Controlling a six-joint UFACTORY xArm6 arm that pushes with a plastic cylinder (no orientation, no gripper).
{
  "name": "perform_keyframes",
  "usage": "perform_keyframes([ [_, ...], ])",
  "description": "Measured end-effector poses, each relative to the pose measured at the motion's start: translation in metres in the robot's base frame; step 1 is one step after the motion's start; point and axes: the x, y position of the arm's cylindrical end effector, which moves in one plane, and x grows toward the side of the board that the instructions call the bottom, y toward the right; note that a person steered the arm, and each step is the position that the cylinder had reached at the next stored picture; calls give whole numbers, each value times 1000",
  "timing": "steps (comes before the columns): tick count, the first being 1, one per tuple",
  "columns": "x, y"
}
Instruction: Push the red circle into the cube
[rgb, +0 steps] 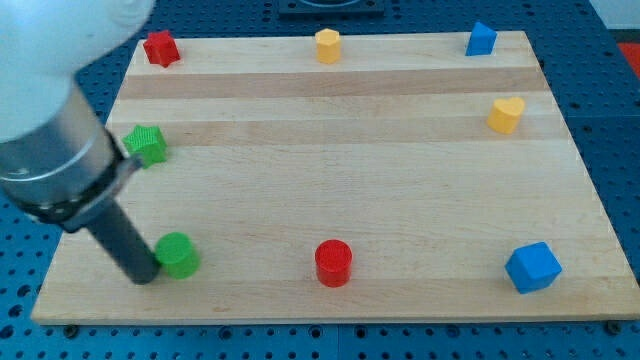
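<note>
— Rod first: where does my tip (143, 277) stand?
— At the board's (330, 190) lower left, touching the left side of the green cylinder (179, 254). It is a bare rod with nothing to open or close, and it holds nothing.
— And the red circle (333, 263)?
— Well to the tip's right, near the bottom edge, about midway across. The blue cube (532, 267) sits further right, near the bottom right corner, with bare wood between them.
— Smaller pieces?
— Along the top edge: red star (160, 48), yellow hexagon (328, 45), small blue block (481, 39). Yellow heart (506, 114) near the right edge; green star (147, 145) at the left edge.
</note>
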Motion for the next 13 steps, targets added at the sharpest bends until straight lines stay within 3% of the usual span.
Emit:
perform_keyframes([
  [5,-2,259],
  [6,-2,283],
  [11,-5,328],
  [13,11,161],
])
